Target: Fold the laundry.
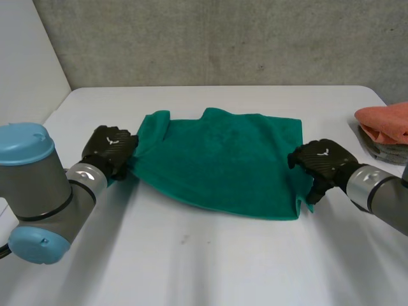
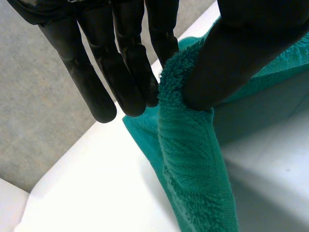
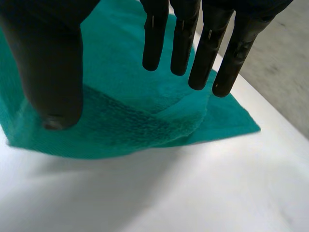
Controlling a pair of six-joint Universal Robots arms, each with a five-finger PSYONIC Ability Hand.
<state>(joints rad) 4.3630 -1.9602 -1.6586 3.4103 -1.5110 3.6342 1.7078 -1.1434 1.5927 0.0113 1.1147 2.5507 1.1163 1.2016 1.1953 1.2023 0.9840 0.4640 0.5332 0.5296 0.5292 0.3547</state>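
A green towel (image 1: pixel 220 162) lies folded over on the white table (image 1: pixel 191 255), its left side lifted a little. My left hand (image 1: pixel 109 150) is at the towel's left edge, and its thumb (image 2: pixel 231 53) pinches the towel (image 2: pixel 193 159) against the fingers (image 2: pixel 120 72). My right hand (image 1: pixel 322 164) hovers at the towel's right edge. In the right wrist view its fingers (image 3: pixel 203 43) and thumb (image 3: pixel 53 67) hang straight and apart above the towel's corner (image 3: pixel 227 121), holding nothing.
At the table's right edge an orange cloth (image 1: pixel 386 122) rests on a stack of grey cloths (image 1: pixel 382 150). A grey wall (image 1: pixel 210 38) stands behind the table.
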